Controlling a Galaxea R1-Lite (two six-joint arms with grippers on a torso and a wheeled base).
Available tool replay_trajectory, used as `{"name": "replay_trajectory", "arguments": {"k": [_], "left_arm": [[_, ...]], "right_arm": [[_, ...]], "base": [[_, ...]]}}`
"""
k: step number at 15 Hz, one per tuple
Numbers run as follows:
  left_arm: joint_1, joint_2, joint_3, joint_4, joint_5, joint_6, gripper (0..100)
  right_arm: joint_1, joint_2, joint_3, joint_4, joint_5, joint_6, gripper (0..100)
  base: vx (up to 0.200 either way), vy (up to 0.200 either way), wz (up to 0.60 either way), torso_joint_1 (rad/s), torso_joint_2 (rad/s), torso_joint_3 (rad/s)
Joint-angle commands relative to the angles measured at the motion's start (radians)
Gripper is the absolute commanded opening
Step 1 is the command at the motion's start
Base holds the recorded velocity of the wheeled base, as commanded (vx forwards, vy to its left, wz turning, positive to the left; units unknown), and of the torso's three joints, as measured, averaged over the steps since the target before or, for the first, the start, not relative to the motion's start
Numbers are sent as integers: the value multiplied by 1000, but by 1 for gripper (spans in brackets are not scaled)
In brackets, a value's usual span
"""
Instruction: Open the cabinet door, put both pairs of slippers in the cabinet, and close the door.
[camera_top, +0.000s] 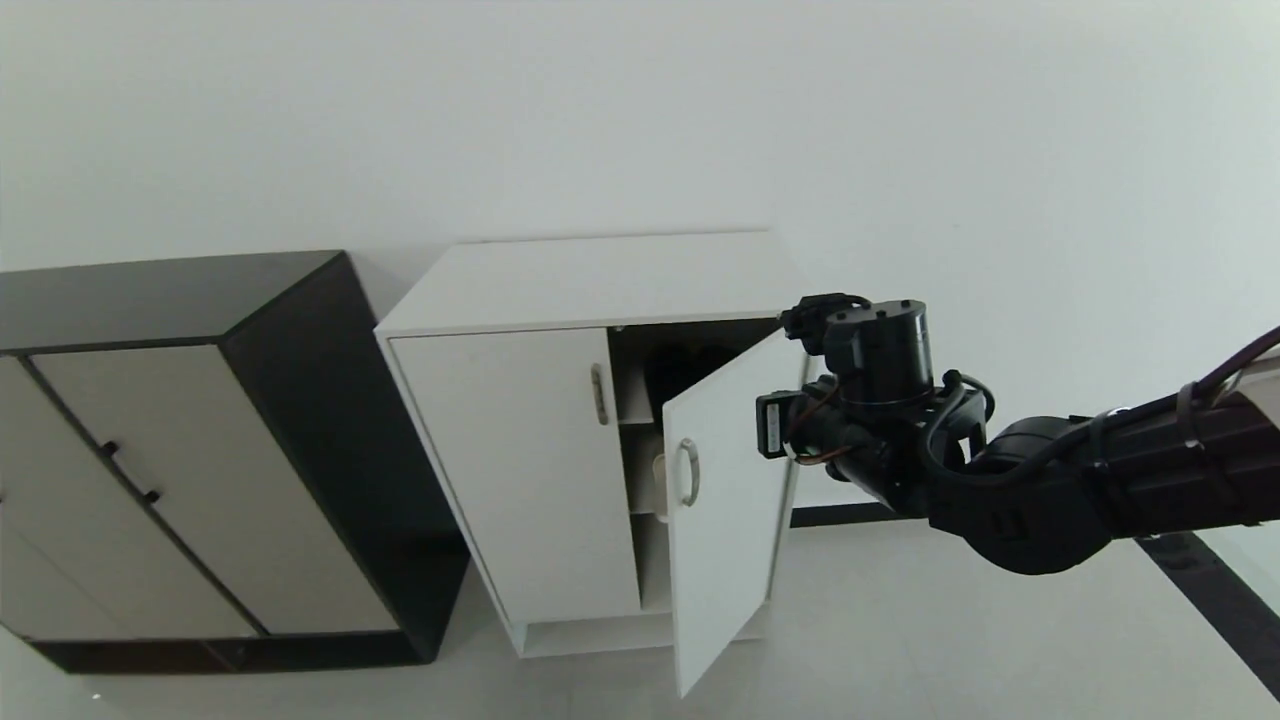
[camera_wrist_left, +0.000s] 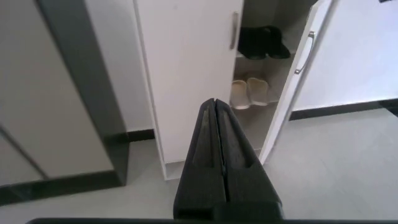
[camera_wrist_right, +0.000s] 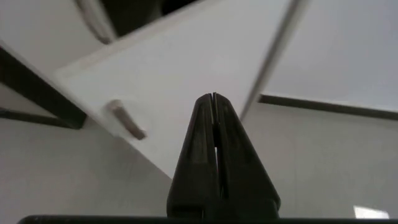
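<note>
Head view: white cabinet (camera_top: 590, 285) has its right door (camera_top: 725, 530) half open, with the right arm (camera_top: 1010, 505) beside the hinged edge. 
Left wrist view: left tool (camera_wrist_left: 214, 103) pressed together, empty. Black slippers (camera_wrist_left: 264, 42) sit on the upper shelf, cream slippers (camera_wrist_left: 249, 92) on the shelf below. 
Right wrist view: right tool (camera_wrist_right: 213, 99) pressed together, near the door's handle (camera_wrist_right: 124, 118).
</note>
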Motion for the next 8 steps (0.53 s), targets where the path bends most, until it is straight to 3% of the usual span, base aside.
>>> {"name": "replay_trajectory", "arguments": {"k": [1, 6, 8], "left_arm": [[0, 0, 0, 0, 0, -1, 0], [0, 1, 0, 0, 0, 2, 0], [0, 1, 0, 0, 0, 1, 0]], "right_arm": [[0, 2, 14, -18, 24, 0, 0], [-31, -6, 125, -132, 234, -26, 0], [-74, -18, 228, -215, 433, -60, 0]], "base": [[0, 0, 0, 0, 0, 0], [0, 0, 0, 0, 0, 0], [0, 0, 0, 0, 0, 0]]}}
